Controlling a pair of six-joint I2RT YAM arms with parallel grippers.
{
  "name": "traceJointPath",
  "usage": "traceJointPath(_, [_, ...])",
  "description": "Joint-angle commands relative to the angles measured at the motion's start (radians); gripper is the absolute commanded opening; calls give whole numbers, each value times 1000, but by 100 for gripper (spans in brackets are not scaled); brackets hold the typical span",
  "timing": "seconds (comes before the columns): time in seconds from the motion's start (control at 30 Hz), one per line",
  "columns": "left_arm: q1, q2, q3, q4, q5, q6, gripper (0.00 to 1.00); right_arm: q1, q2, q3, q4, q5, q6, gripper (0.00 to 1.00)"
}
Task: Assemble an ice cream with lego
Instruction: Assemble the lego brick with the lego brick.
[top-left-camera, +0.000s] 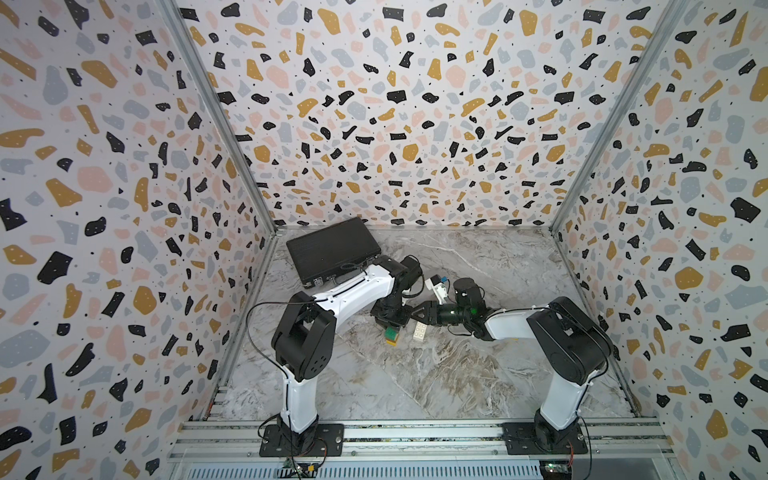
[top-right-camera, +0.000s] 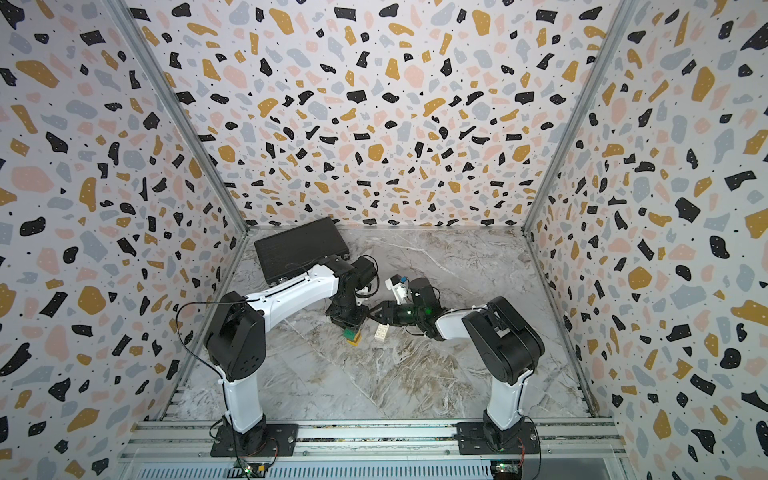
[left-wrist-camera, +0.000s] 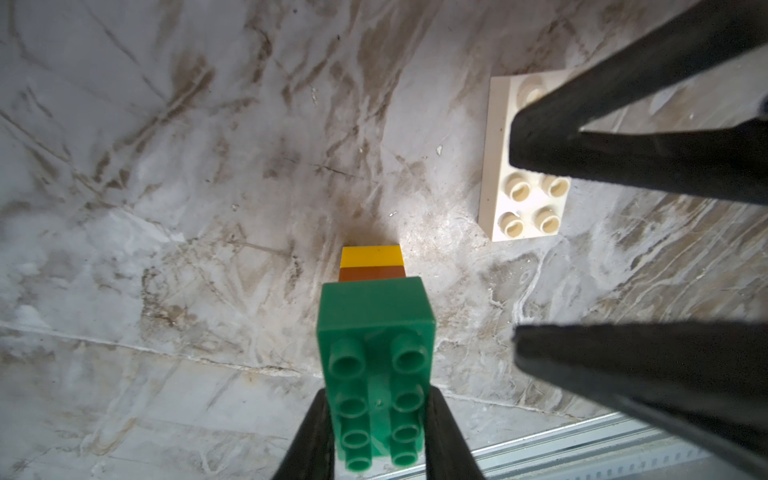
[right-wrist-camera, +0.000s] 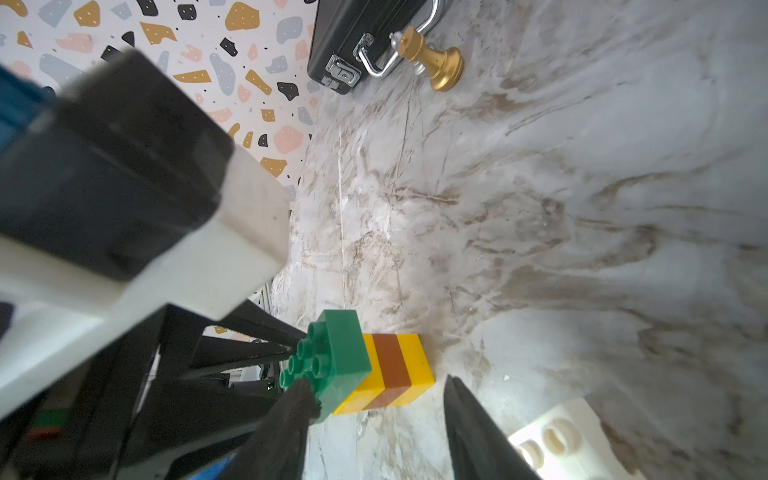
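Observation:
A partly built ice cream stands on the marble floor: a green brick (left-wrist-camera: 376, 332) with its studs up, on a narrow yellow-brown-yellow stick (right-wrist-camera: 395, 370). My left gripper (left-wrist-camera: 376, 411) is shut on the green brick (top-left-camera: 390, 332), one finger on each long side. A loose white lego brick (left-wrist-camera: 519, 199) lies flat beside the stack, studs up, in both top views (top-right-camera: 381, 331). My right gripper (right-wrist-camera: 378, 382) stands open just short of the stack with nothing between its fingers. One finger (left-wrist-camera: 623, 137) hangs over the white brick.
A black briefcase (top-left-camera: 332, 251) lies in the back left corner, with a small brass-coloured chess piece on the floor by its handle. Patterned walls close in three sides. The metal rail (top-left-camera: 415, 432) carrying both arm bases runs along the front.

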Motion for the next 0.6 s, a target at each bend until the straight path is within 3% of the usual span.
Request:
traceJointPath(0.0, [5, -34, 37, -37, 5, -15, 4, 6, -24, 32, -27, 7, -27, 55])
traceJointPath(0.57, [5, 2, -20, -35, 41, -39, 4, 20, -22, 48, -65, 4, -54, 55])
